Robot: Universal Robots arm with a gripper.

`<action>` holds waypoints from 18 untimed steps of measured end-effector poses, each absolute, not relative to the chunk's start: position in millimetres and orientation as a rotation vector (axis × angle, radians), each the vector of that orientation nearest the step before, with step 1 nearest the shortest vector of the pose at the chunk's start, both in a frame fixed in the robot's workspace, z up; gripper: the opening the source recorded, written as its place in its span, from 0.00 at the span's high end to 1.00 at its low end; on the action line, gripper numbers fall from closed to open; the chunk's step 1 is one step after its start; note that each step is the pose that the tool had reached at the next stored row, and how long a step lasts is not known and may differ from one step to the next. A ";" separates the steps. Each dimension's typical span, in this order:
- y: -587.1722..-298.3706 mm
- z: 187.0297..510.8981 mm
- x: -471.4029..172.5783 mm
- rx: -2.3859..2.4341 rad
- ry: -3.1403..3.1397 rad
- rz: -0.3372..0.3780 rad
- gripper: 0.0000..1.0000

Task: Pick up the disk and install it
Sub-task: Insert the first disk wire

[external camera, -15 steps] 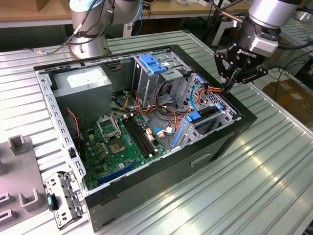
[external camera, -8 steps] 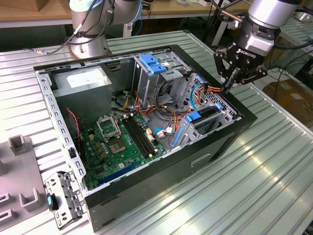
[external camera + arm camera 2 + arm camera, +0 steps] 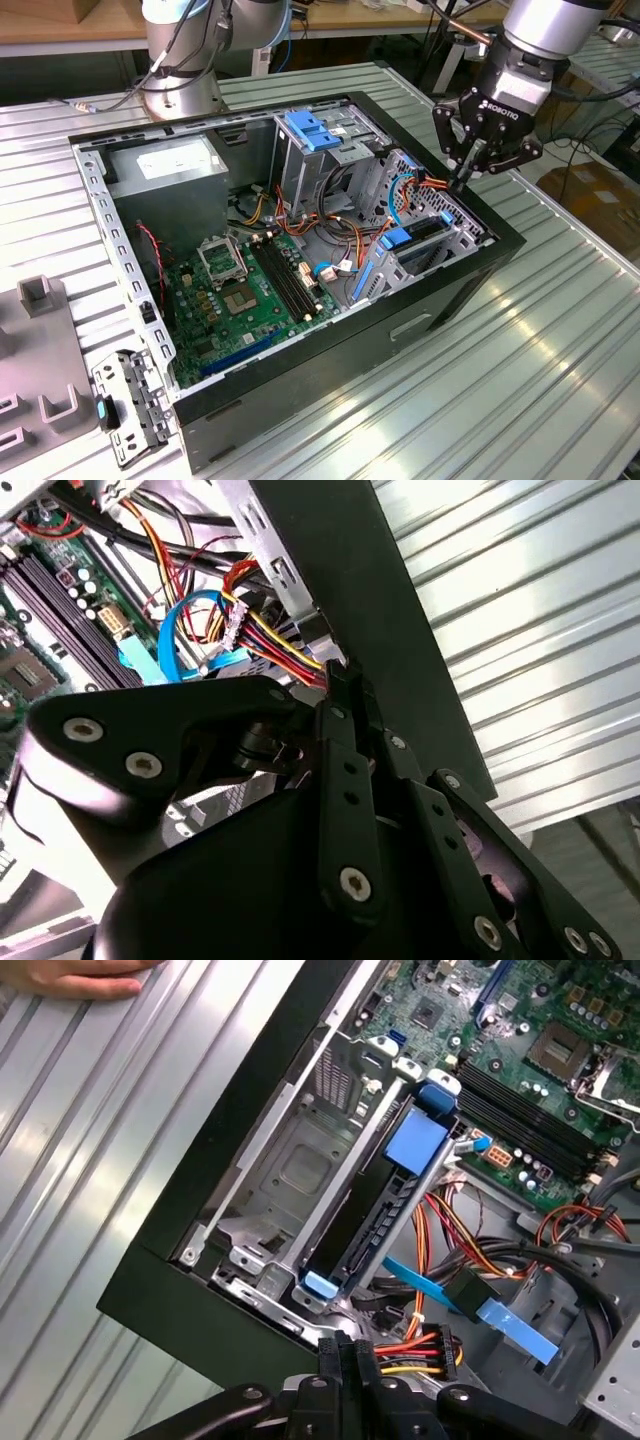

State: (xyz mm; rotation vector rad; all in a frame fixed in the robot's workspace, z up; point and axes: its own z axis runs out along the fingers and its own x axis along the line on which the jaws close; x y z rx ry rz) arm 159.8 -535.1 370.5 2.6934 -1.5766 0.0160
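Note:
The disk (image 3: 412, 236), a dark drive in a bright blue carrier, sits on edge in the metal bay at the open computer case's corner on the exterior view's right. In the first wrist view the disk (image 3: 413, 1146) lies seated along the bay's slot. My gripper (image 3: 463, 178) hangs just above the case rim beside that bay, a short way off the disk. Its fingers are pressed together with nothing between them in both wrist views (image 3: 345, 1348) (image 3: 335, 672), their tips close to a bundle of red, yellow and black wires (image 3: 410, 1345).
The black case (image 3: 440, 300) lies on its side on a ribbed metal table. Inside are a green motherboard (image 3: 250, 290) and a pale-blue plate (image 3: 315, 130) on the upper cage. A grey perforated bracket (image 3: 125, 405) lies at the exterior view's lower left. A hand (image 3: 85, 978) rests on the table.

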 end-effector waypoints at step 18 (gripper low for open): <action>-535.1 369.7 151.0 2.413 -1.978 0.011 0.83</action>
